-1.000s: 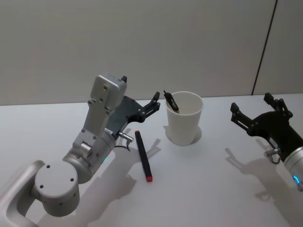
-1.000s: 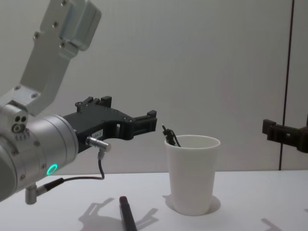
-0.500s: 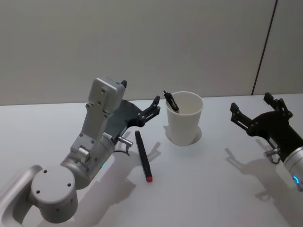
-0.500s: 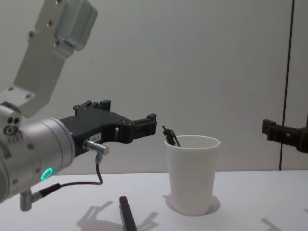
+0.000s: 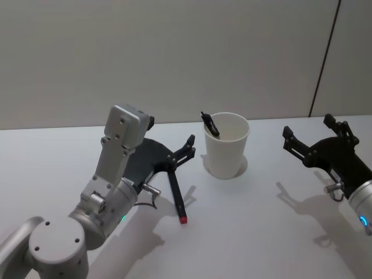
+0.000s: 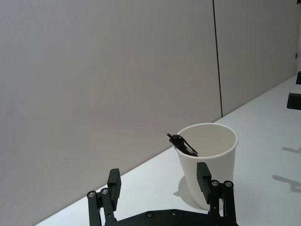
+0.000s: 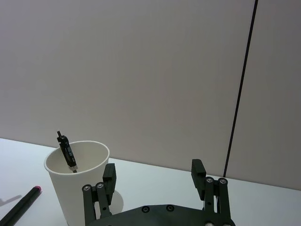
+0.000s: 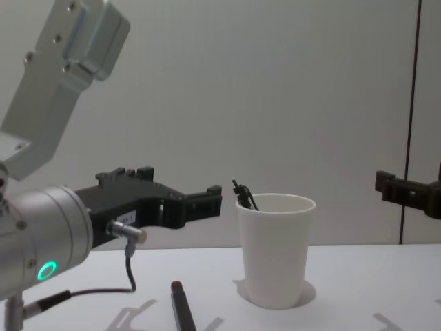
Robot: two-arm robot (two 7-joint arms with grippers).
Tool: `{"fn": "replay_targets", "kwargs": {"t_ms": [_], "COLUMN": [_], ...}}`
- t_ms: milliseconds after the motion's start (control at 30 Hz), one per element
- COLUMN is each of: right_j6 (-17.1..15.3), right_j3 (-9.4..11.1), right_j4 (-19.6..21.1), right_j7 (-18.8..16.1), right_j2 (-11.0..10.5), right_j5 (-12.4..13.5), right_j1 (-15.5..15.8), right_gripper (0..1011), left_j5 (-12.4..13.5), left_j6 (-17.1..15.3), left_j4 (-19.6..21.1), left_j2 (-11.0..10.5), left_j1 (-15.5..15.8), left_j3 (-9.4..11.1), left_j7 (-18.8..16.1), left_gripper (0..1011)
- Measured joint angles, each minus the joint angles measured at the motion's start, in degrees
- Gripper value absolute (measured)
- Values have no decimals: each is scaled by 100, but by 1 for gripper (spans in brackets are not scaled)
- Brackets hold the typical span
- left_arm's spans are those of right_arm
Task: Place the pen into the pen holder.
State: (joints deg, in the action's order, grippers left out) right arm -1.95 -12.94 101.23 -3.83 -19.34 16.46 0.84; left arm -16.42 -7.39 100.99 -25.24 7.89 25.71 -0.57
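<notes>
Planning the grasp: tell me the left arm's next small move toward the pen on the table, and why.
Probably lower the left gripper onto the pen. Its jaws stand open and it seems to hover above the pen's far end, while the pen lies flat on the table left of the pen holder. The right gripper sits idle, far right.

- Table (image 5: 261,232): plain white top, bearing two things.
- Pen holder (image 5: 225,152): white paper cup, upright, just ahead of the left gripper (image 5: 185,152), between it and the right gripper (image 5: 308,127).
- Pen (image 5: 176,192): dark barrel, red end, lying flat below the left gripper's fingertips.
</notes>
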Motion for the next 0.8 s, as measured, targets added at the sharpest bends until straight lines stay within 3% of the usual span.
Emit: {"fn": "replay_targets", "kwargs": {"t_ms": [400, 800], "right_j6": [1, 0], "right_j3": [0, 0], "right_j4": [0, -1], "right_j7": [0, 0], "right_j2": [0, 0], "right_j5": [0, 0], "right_j1": [0, 0], "right_gripper": [1001, 1001], "left_j5": [-359, -575], "left_j6": [-530, -880], "left_j4": [260, 192], "left_j2": [-93, 37], "left_j1": [-246, -319], "left_j3": [6, 76], "left_j7": [2, 39], "left_gripper": [1001, 1001]}}
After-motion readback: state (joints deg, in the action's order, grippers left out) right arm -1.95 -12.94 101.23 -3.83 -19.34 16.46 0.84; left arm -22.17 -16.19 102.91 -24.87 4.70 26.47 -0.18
